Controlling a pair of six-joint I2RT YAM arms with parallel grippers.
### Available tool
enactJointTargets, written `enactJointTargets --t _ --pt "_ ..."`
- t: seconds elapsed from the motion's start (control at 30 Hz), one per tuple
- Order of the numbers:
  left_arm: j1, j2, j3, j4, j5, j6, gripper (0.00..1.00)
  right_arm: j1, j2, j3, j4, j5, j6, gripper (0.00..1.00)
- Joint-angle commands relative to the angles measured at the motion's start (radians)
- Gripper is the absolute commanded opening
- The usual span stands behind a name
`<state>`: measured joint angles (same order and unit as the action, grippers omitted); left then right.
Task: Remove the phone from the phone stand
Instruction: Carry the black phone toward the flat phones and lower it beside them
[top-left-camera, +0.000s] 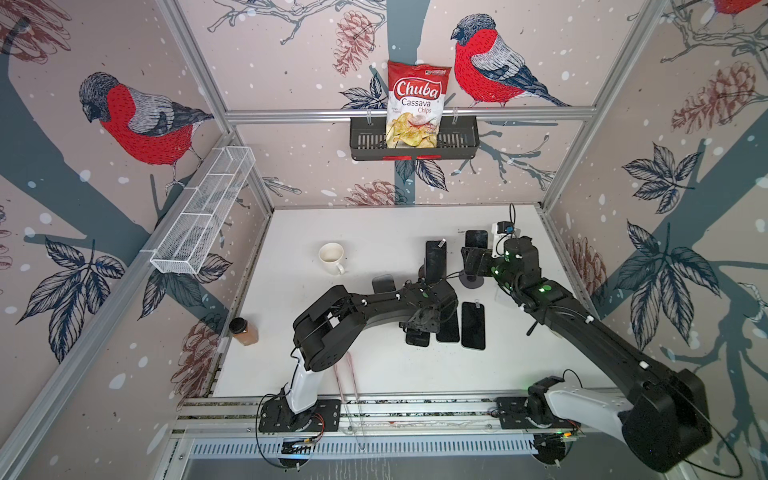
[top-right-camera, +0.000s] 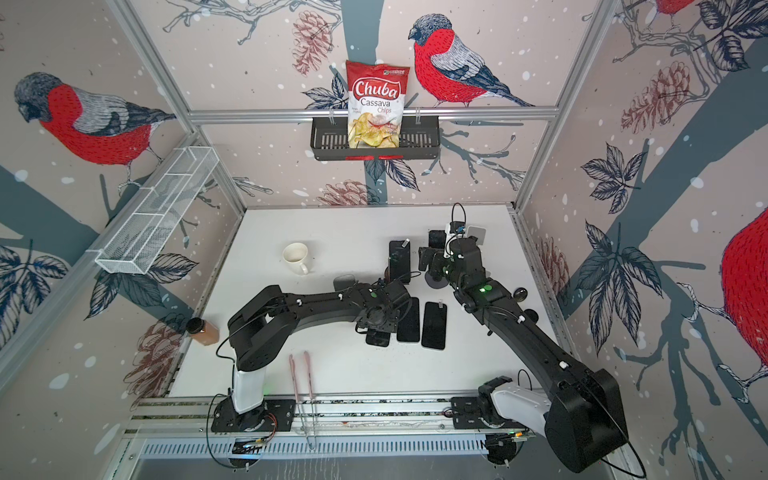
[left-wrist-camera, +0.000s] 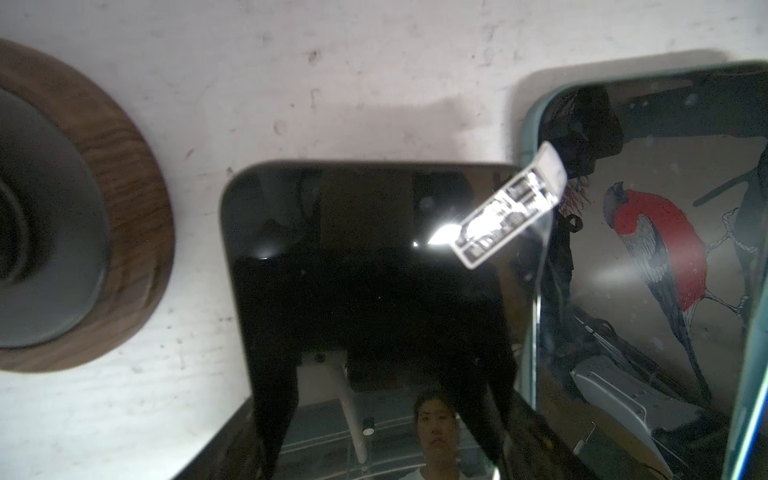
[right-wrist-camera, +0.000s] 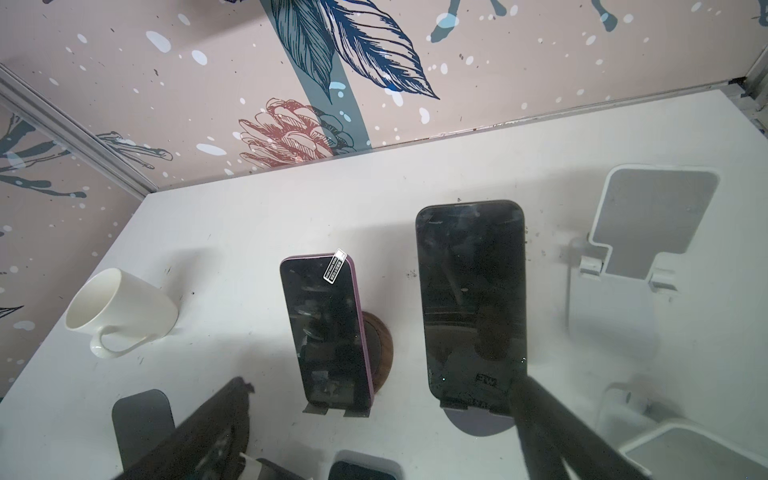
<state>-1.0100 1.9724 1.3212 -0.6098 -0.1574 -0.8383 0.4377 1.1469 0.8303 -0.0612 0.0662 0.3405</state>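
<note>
Black glossy phone (right-wrist-camera: 471, 299), long axis upright on its grey round-based stand (right-wrist-camera: 473, 422), sits just beyond right gripper (top-left-camera: 471, 261), jaws spread apart; one fingertip (right-wrist-camera: 524, 388) seems at its lower corner.

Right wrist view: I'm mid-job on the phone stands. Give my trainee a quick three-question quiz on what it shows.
1. True or false: the large black phone leans on a stand.
2. Which carries the sticker tab? A the purple-edged phone; B the large black phone; C neither.
3. Fill in: the round base under the purple-edged phone looks like ___.
Key: 1 true; 2 A; 3 wood.
</note>
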Motion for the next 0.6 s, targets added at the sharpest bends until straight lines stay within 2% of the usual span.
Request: enactJointTargets --t 0.0,0.57 --pt "0.0 -0.004 -0.001 -0.038 0.018 -0.012 0.35 0.0 -0.005 -0.003 0.021 -0.008 0.006 0.99" --pt "0.0 -0.012 -0.004 -0.036 0.021 -0.008 0.5 -0.002 -0.008 -0.004 0.022 -0.004 0.009 0.99"
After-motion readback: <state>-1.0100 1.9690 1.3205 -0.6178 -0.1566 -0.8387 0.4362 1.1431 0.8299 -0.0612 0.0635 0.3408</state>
